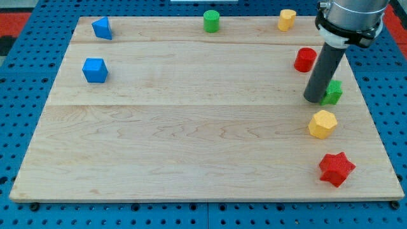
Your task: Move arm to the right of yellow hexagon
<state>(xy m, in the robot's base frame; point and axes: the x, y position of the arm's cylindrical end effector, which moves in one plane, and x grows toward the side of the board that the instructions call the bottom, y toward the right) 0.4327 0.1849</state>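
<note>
The yellow hexagon (322,123) lies on the wooden board (191,127) at the view's right, below the middle. My tip (314,99) stands just above it and slightly to its left, apart from it. The tip touches or nearly touches a green block (332,93) on its right; the rod hides that block's left part. A red cylinder (305,59) sits above the tip. A red star (336,168) lies below the hexagon.
A yellow cylinder (287,20) and a green cylinder (211,21) stand along the view's top edge. A blue wedge-like block (102,28) and a blue cube (95,70) sit at the view's left. The board's right edge runs close to the hexagon.
</note>
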